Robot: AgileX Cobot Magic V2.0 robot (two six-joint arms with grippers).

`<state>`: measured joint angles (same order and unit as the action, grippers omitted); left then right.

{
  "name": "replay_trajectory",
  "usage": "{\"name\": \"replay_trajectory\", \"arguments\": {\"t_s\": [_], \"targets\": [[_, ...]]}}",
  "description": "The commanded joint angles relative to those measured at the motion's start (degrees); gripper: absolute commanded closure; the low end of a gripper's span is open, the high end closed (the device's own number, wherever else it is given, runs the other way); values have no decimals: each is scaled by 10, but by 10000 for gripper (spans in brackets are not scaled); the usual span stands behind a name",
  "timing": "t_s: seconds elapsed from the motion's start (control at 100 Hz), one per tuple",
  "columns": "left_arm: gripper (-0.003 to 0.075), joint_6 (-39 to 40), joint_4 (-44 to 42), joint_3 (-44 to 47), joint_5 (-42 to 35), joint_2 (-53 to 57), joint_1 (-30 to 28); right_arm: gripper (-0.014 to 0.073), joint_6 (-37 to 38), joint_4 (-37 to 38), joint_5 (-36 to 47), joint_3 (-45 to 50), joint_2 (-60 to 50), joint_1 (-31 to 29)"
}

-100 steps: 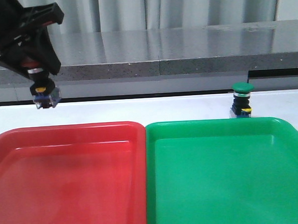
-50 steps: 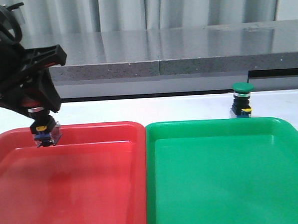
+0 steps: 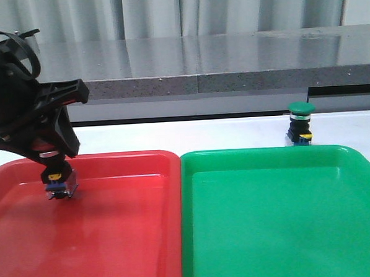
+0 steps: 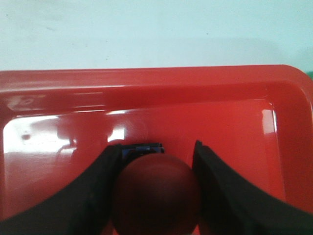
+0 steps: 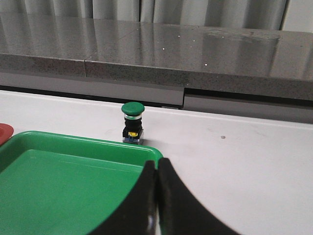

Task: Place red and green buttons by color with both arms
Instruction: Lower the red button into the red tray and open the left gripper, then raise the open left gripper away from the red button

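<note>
One red button [image 4: 155,193] clamped in left gripper [image 3: 49,159] over red tray [image 3: 116,241]; right gripper [image 5: 157,196] pinched shut, empty; green button [image 3: 300,125] standing behind green tray [image 3: 283,232].

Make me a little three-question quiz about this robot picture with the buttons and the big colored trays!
1. True or false: the small green-capped push button already sits inside the flat green plastic tray.
2. What does the left gripper hold? A) the red-capped push button B) nothing
3. Fill in: the left gripper hangs over the flat ___ plastic tray.

Key:
1. False; it stands on the white table, behind the tray.
2. A
3. Red

The right gripper is shut, empty.
</note>
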<state>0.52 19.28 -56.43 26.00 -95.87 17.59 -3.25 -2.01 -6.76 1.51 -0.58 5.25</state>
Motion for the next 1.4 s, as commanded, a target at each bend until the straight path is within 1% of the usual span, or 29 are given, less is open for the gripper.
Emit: {"name": "replay_trajectory", "arguments": {"t_s": [0.0,0.33,0.38,0.43,0.46,0.53,0.6,0.65,0.66,0.68,0.72,0.77,0.82,0.86,1.08,1.2,1.39], "targets": [[657,3,11,-12,-24,22,5,661,-1,3,46,-8,-12,-3],[655,3,11,-12,-31,15,5,661,-1,3,46,-8,-12,-3],[651,3,11,-12,-29,11,5,661,-1,3,46,-8,-12,-3],[629,3,11,-12,-28,7,5,661,-1,3,46,-8,-12,-3],[608,3,11,-12,-28,6,5,661,-1,3,46,-8,-12,-3],[531,3,12,-11,-28,6,5,661,-1,3,46,-8,-12,-3],[424,3,12,-11,-26,6,5,661,-1,3,46,-8,-12,-3],[324,3,12,-11,-26,6,5,661,-1,3,46,-8,-12,-3],[324,3,12,-11,-26,6,5,661,-1,3,46,-8,-12,-3],[274,3,12,-11,-24,6,5,661,-1,3,46,-8,-12,-3],[204,3,12,-11,-22,6,5,661,-1,3,46,-8,-12,-3],[141,3,12,-11,-17,6,5,661,-1,3,46,-8,-12,-3],[104,3,12,-11,-15,6,5,661,-1,3,46,-8,-12,-3],[94,3,12,-11,-12,6,5,661,-1,3,46,-8,-12,-3],[97,3,8,-11,-8,25,4,661,-1,3,46,-8,-12,-3],[99,3,-13,-11,-24,67,-6,661,-1,3,46,-8,-12,-3],[99,3,-33,-11,-56,155,-49,661,-1,3,46,-8,-12,-3]]}}
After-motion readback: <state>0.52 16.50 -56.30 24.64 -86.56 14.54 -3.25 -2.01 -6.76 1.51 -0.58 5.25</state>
